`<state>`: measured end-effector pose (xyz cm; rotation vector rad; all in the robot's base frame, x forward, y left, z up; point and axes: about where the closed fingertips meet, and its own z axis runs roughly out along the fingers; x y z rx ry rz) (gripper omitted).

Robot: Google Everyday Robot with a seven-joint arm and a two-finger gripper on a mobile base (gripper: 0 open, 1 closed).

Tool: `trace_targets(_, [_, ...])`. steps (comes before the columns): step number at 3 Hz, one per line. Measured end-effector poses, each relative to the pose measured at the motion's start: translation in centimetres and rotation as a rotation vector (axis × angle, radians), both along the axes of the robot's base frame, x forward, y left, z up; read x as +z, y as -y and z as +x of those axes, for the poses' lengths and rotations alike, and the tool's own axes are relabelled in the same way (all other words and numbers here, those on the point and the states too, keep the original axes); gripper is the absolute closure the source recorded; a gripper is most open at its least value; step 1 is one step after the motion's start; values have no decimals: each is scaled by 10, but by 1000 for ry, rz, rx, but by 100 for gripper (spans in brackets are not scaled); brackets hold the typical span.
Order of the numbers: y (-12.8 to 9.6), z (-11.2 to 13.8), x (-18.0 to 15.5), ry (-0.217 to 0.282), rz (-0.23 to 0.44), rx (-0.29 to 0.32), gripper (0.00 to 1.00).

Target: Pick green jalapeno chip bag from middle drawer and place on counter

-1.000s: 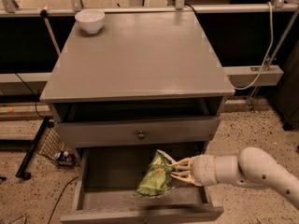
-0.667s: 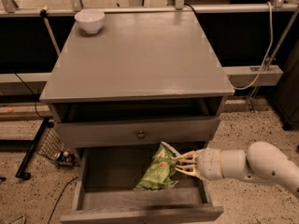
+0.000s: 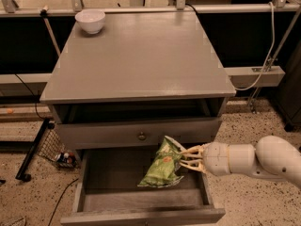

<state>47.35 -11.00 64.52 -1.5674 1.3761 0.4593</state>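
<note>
The green jalapeno chip bag (image 3: 162, 165) hangs tilted over the open middle drawer (image 3: 141, 202), its top edge level with the drawer front above. My gripper (image 3: 184, 157) reaches in from the right and is shut on the bag's upper right edge. The white arm (image 3: 254, 160) stretches off to the right. The grey counter (image 3: 138, 55) lies above, flat and broad.
A white bowl (image 3: 91, 21) stands at the counter's back left corner. A shallower drawer front with a brass knob (image 3: 141, 136) sits just above the open drawer. A black stand and wire mesh (image 3: 44, 145) lie on the speckled floor at left. Rails and a cable run behind the cabinet.
The gripper has lifted the bag a little higher and moved it slightly right; the arm has drawn back to the right.
</note>
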Motion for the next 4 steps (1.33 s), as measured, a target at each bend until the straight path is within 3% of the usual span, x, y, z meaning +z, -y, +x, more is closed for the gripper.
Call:
trace_targets(2, [0,13,35,69,23,34,100])
trace_targets(4, [-2,28,115,240,31,94,100])
